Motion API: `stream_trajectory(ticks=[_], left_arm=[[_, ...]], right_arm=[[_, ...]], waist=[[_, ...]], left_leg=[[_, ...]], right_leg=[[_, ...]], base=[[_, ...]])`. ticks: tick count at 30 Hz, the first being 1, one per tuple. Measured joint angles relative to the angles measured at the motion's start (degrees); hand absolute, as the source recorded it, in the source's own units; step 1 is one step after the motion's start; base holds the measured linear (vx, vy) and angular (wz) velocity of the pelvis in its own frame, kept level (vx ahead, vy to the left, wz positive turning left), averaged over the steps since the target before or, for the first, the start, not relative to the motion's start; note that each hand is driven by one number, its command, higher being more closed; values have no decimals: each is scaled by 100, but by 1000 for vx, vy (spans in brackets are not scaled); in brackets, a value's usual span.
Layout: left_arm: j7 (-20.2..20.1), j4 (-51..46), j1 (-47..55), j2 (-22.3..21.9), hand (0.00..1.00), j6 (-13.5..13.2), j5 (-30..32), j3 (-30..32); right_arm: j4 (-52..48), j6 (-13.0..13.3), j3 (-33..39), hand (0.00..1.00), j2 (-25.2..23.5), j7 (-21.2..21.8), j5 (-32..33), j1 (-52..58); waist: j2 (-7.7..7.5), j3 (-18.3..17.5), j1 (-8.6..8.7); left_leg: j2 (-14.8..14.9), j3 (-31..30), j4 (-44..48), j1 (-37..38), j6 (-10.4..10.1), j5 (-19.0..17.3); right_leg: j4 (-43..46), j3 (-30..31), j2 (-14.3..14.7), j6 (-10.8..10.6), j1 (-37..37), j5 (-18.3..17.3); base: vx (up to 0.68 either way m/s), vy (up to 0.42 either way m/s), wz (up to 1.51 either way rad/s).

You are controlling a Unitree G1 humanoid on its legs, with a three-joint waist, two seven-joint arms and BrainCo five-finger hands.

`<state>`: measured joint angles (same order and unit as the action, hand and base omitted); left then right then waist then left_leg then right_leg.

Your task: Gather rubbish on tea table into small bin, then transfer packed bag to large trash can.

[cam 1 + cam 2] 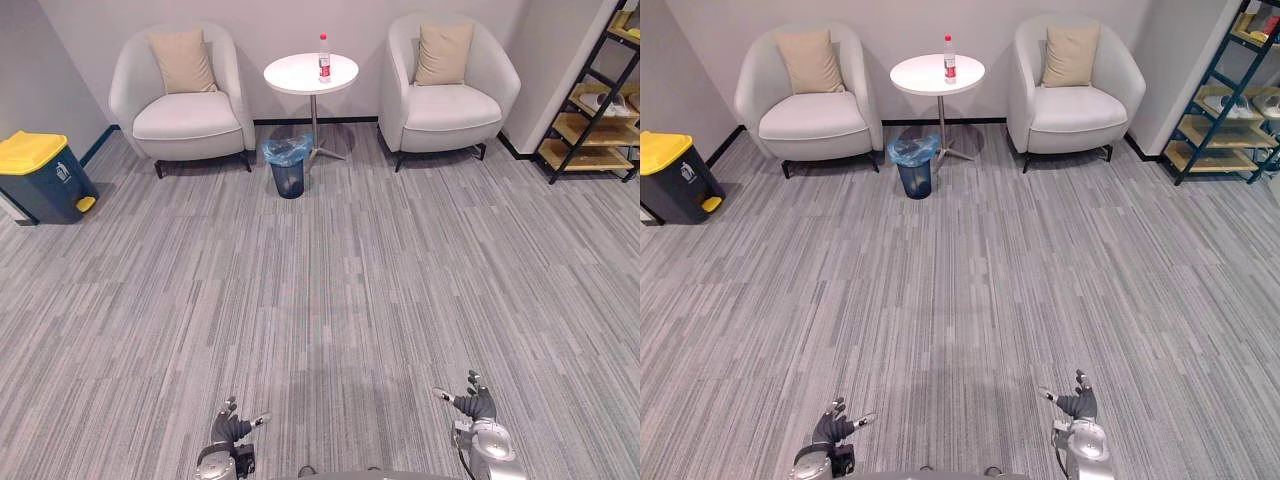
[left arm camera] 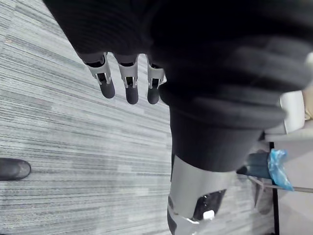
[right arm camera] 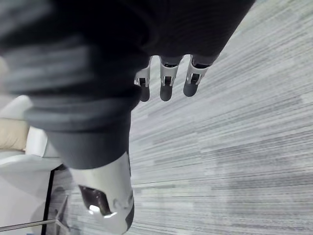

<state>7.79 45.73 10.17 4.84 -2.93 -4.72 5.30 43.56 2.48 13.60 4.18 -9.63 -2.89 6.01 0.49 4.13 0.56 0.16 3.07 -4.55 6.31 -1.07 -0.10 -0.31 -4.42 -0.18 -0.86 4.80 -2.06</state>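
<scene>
While the left hand (image 1: 228, 432) and the right hand (image 1: 478, 405) hang empty with fingers relaxed, the step is judged to be the approach. The bottle (image 1: 323, 57) stands upright on the round surface (image 1: 295, 75), well apart from both hands. The small bin (image 1: 288, 168) stands just beside its pedestal. Advance straight and stop short of the bin. Keep the fingers open until the bottle is within reach.
</scene>
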Motion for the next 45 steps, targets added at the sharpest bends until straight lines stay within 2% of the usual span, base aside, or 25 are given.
stream_trajectory(ticks=[6, 10, 16, 28, 31, 34, 36, 38, 40, 41, 44, 45], left_arm=[[-8, 229, -6, 0, 0, 3, 82, 23], [-9, 330, -22, -1, 0, 5, 82, 166], [-10, 331, -13, -2, 0, 10, 78, 168], [-25, 281, -2, -16, 0, 18, -46, 100], [-27, 66, 4, -19, 0, 24, -135, 98], [-29, -185, 0, -19, 0, 23, -147, 85], [-30, -324, -6, -19, 0, 23, -186, 67], [-29, -492, -6, -20, 0, 20, -196, 38], [-28, -569, -7, -27, 0, 21, -216, 37], [-25, -656, -7, -42, 0, 21, -251, 25], [-19, -752, -16, -41, 0, 20, -318, -23], [-18, -796, -14, -40, 0, 20, -363, -26]], right_arm=[[344, -63, 0, 0, 84, 112, 19, -2], [525, -65, 10, 0, 90, 111, 262, -35], [538, -66, 106, 0, 76, 110, 514, -40], [558, -73, 135, 0, 66, 109, 578, -94], [530, -88, 135, 0, 64, 108, 587, -119], [398, -90, 137, 0, 66, 103, 686, -167], [285, -94, 136, 0, 62, 101, 687, -206], [200, -93, 137, 0, 62, 95, 688, -309], [119, -94, 139, 0, 63, 91, 690, -386], [-28, -86, 151, 0, 65, 89, 691, -438], [-124, -87, 179, 0, 65, 87, 692, -471], [-130, -87, 180, 0, 67, 85, 693, -503]], waist=[[-40, 21, 2], [-55, 25, 5], [-57, 28, 10], [-95, 110, 5], [-85, 122, -18], [-57, 144, -134], [-55, 187, -135], [-83, 226, -151], [-77, 282, -154], [-40, 317, -154], [-2, 351, -176], [6, 377, -168]], left_leg=[[-12, -13, -71, 33, -7, 28], [-13, -33, -71, 35, -7, 28], [-14, -71, -76, 57, -8, 27], [-8, -11, -89, 45, 2, 4], [-5, 34, -89, 43, 13, -29], [-2, 160, -85, 7, 22, -82], [-13, 178, -12, -86, 86, -145], [-15, 269, 426, -331, 111, -424], [-13, 328, 766, -469, 143, -646], [-19, 394, 1071, -605, 178, -855], [-47, 519, 1443, -764, 245, -1137], [-88, 563, 1547, -759, 268, -1239]], right_leg=[[-12, -12, -6, 0, 9, 0], [-38, -28, -5, 0, 27, 0], [-95, -34, -4, 5, 88, 3], [-162, 11, 5, 14, 87, 9], [-180, 62, 9, 12, 81, 7], [-171, 148, 14, 6, -4, 3], [-152, 164, 1, -16, -66, -12], [9, 292, -28, -125, -224, -90], [186, 318, -51, -137, -306, -198], [480, 378, -83, -204, -470, -370], [1150, 479, -156, -334, -831, -703], [1565, 471, -221, -455, -980, -881]], base=[[0, 0, 0], [-4, -5, 1], [-8, -6, 1], [-8, -7, -1], [2, -12, -8], [6, -6, -18], [16, 0, -12], [66, 25, -18], [76, 39, -21], [77, 53, -22], [89, 94, -27], [79, 86, -11]])
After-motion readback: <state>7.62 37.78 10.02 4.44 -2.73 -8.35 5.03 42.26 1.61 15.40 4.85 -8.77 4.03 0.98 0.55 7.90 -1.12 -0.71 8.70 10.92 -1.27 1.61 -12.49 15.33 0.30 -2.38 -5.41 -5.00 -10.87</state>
